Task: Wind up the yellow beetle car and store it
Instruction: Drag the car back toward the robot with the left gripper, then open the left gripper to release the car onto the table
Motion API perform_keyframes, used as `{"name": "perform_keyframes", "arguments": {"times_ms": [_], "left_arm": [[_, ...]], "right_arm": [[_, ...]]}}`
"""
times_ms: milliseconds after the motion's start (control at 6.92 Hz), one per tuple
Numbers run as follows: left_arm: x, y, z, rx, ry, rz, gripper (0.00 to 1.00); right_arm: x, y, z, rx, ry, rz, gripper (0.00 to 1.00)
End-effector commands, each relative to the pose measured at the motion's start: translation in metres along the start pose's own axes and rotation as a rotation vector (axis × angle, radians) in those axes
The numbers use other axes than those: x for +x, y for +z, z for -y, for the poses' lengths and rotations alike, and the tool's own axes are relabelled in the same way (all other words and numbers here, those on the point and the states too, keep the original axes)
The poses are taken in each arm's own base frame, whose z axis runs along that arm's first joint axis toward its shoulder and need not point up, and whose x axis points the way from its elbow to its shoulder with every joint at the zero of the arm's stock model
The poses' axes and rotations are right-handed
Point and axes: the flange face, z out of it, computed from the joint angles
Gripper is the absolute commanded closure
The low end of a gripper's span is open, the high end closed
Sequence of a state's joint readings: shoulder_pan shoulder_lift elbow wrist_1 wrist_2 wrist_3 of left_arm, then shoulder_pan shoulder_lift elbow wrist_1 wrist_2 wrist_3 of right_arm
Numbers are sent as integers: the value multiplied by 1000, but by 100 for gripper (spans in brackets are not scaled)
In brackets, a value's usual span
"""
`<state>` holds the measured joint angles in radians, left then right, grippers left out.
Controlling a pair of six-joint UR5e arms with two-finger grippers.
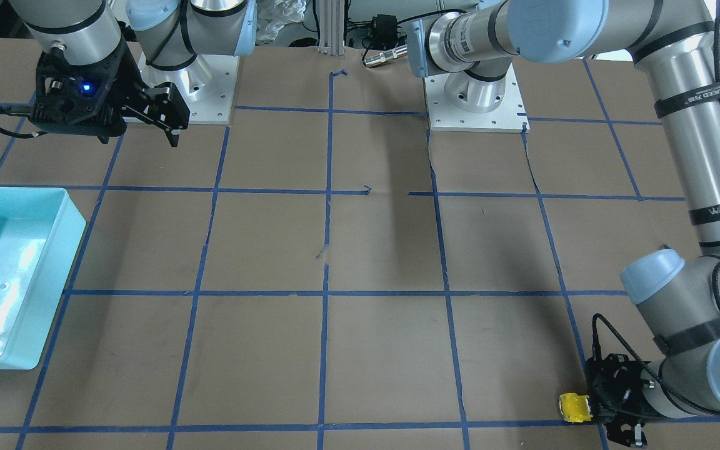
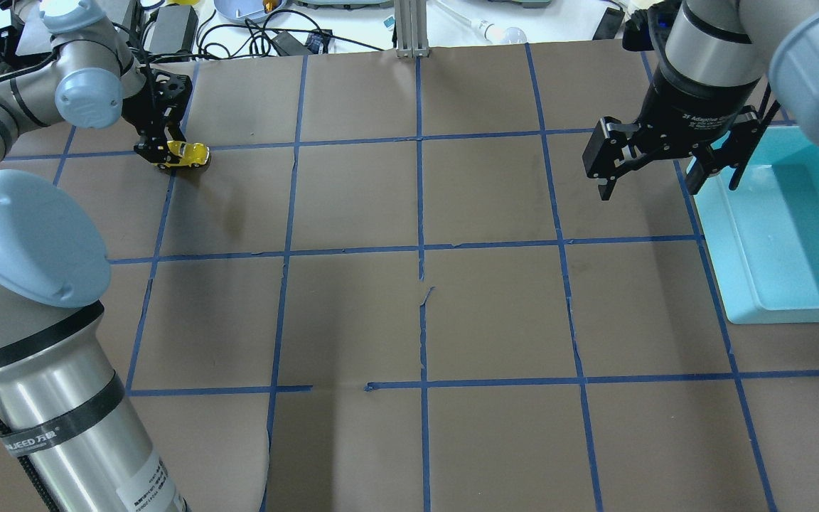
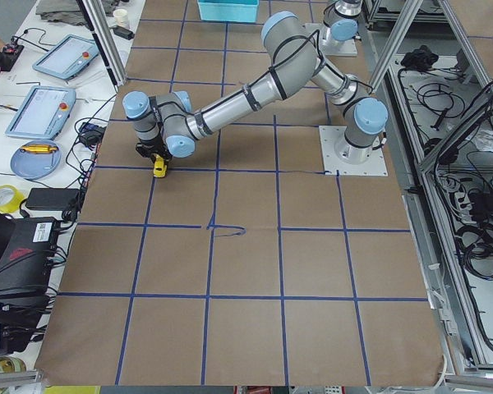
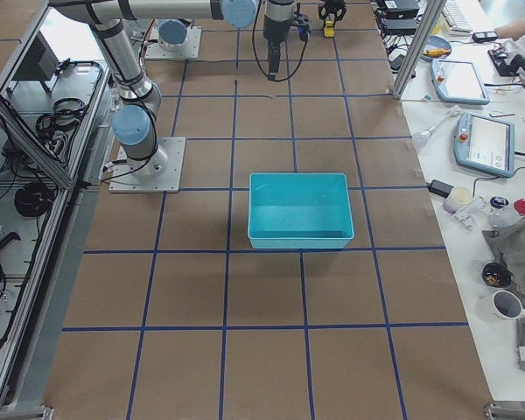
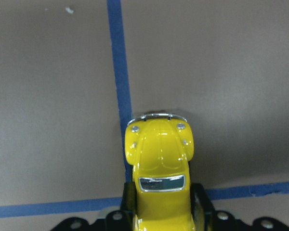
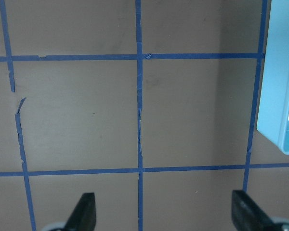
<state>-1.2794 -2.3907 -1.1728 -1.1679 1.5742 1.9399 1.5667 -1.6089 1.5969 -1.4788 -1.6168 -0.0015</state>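
Observation:
The yellow beetle car (image 2: 185, 153) is at the far left of the table, on a blue tape line. My left gripper (image 2: 161, 148) is opening around its rear half. In the left wrist view the car (image 5: 160, 163) points away from the camera, with a black finger (image 5: 200, 206) on each side. Its wheels are at or just above the table; I cannot tell which. It also shows in the front view (image 1: 575, 407) beside the left gripper (image 1: 607, 406). My right gripper (image 2: 648, 188) is open and empty, hovering beside the teal bin (image 2: 716, 231).
The teal bin (image 1: 54, 275) is empty and stands on the table's right half; its corner shows in the right wrist view (image 6: 282, 96). Blue tape lines grid the brown table. Cables and clutter lie beyond the far edge (image 2: 239, 32).

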Motion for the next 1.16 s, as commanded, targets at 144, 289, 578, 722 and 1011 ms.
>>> {"name": "perform_keyframes", "arguments": {"times_ms": [144,289,578,722,1011], "left_arm": [[0,-5,0,-5,-9,7,0],[0,-6,0,-5,-10,7,0],[0,-7,0,-6,-13,8,0],[0,-7,0,-6,-13,8,0],[0,-8,0,-5,-15,10,0]], "right_arm": [[1,1,1,-1,-4,-1,0],[1,1,1,-1,-4,0,0],[1,1,1,-1,-4,-1,0],[0,0,1,0,2,0,0],[0,1,1,-1,0,-2,0]]}}
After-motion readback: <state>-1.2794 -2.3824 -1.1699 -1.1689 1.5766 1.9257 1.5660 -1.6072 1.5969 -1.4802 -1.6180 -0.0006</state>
